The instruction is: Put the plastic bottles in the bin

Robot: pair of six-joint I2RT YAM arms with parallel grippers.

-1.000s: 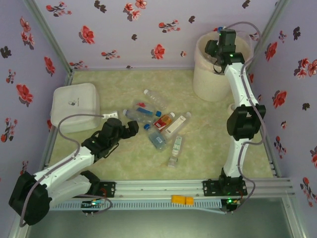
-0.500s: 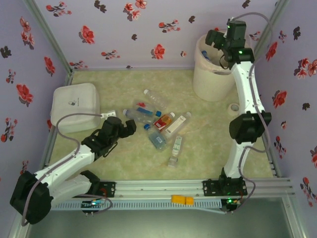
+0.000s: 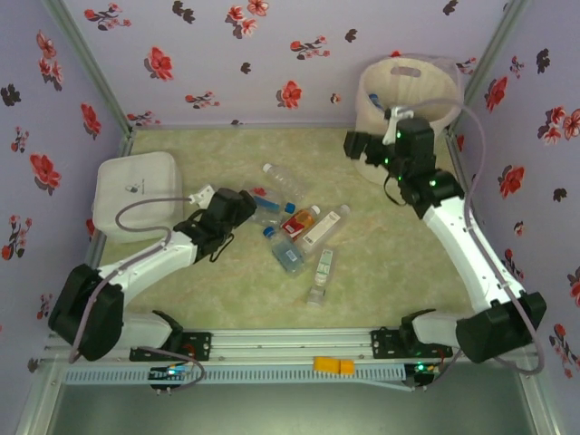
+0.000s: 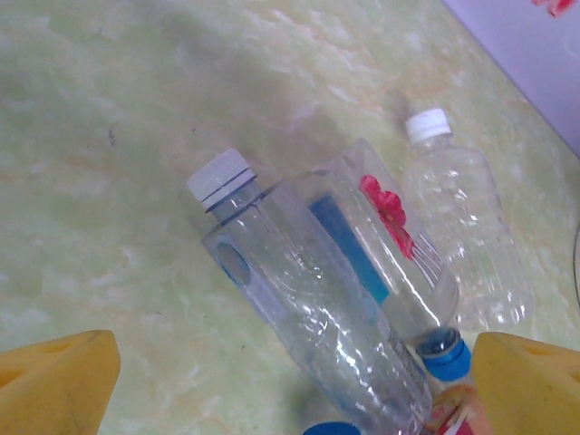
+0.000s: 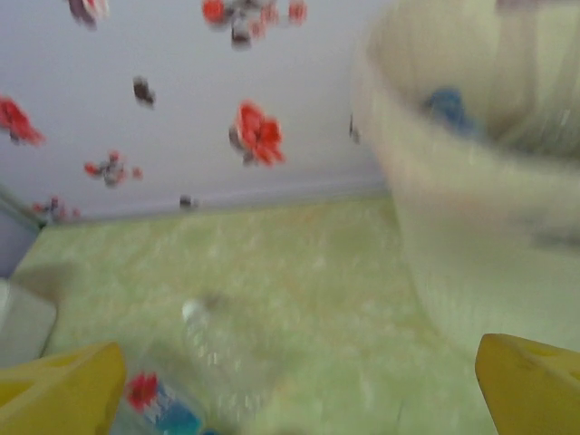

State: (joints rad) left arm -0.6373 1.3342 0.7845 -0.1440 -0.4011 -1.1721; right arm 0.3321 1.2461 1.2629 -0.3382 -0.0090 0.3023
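Observation:
Several plastic bottles (image 3: 299,222) lie in a heap mid-table: clear ones with blue caps, an orange-red one (image 3: 300,220), a white-labelled one (image 3: 324,227). My left gripper (image 3: 245,208) hovers at the heap's left end, open. In the left wrist view its yellow fingertips (image 4: 56,381) straddle a clear bottle (image 4: 317,317) lying beside two others, not touching it. The cream bin (image 3: 408,100) stands at the back right. My right gripper (image 3: 356,148) hangs just left of the bin, open and empty. The blurred right wrist view shows the bin (image 5: 480,199) and a clear bottle (image 5: 217,353).
A white rounded square box (image 3: 136,192) sits at the left edge, behind my left arm. Floral walls close in the table on three sides. Bare green tabletop (image 3: 390,263) lies between the heap and the right wall.
My right arm has swung from above the bin's mouth down and left, in front of the bin. The left gripper has reached forward to the bottles at the heap's left end.

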